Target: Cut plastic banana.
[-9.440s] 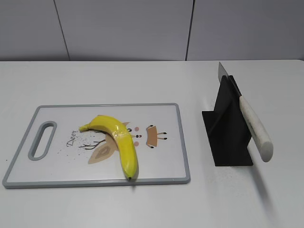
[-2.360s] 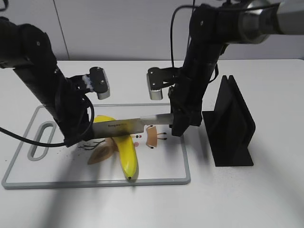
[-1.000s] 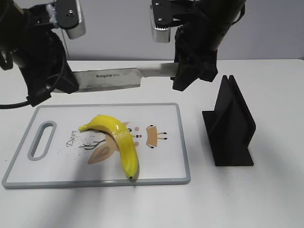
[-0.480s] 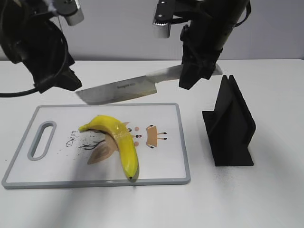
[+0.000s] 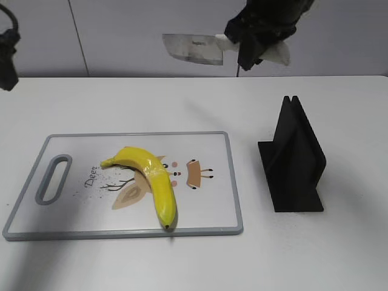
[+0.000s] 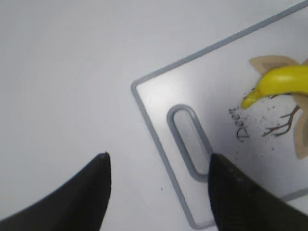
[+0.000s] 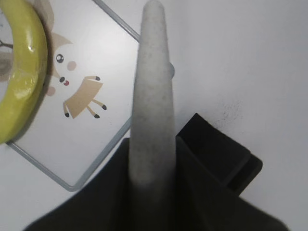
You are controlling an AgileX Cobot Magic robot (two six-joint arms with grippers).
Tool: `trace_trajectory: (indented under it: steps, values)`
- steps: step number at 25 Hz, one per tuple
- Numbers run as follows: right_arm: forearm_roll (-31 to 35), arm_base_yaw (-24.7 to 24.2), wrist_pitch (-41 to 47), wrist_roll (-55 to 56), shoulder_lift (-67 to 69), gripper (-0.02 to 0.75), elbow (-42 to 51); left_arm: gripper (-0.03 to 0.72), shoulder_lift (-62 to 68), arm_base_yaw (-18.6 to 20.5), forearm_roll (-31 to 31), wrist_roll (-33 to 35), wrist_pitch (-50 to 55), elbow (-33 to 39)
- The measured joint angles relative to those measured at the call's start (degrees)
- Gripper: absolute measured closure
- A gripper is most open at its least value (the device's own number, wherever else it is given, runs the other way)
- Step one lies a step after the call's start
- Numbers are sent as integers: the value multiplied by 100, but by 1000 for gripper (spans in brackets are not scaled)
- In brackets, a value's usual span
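A yellow plastic banana (image 5: 151,179) lies whole on the white cutting board (image 5: 206,209). It also shows in the left wrist view (image 6: 279,83) and the right wrist view (image 7: 21,82). My right gripper (image 5: 257,42) is high above the table's back, shut on the pale handle of a knife (image 7: 151,96). The blade (image 5: 194,48) points left in the air. My left gripper (image 6: 156,180) is open and empty, high above the board's handle end (image 6: 190,144); only a bit of that arm (image 5: 6,54) shows at the exterior view's left edge.
A black knife stand (image 5: 294,160) sits empty on the white table to the right of the board; it also shows in the right wrist view (image 7: 216,149). A grey panelled wall runs behind the table.
My right gripper has carried the knife toward the back, away from the board. My left arm has pulled away to the upper left, almost out of the exterior view.
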Motion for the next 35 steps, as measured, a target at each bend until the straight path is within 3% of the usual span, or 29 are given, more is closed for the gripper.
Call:
trace_trajectory:
  steps: [3,8,14,25,35]
  values:
    - [151,-192,50,827,0,549,-4,81,0,452,-154,-204,670,-13]
    - [638,-890,56,1468,-190,549,29,100,-204,1065,-268,-295,835,-13]
    - [201,-1222,56,2161,-1003,549,755,106,-1057,1172,-323,-398,840,115]
    - [185,-1216,-761,2753,-2160,549,3121,111,-3679,1172,-323,-498,369,2567]
    - [205,-1216,-1105,2790,-2229,549,3521,111,-6321,1172,-367,-498,129,4388]
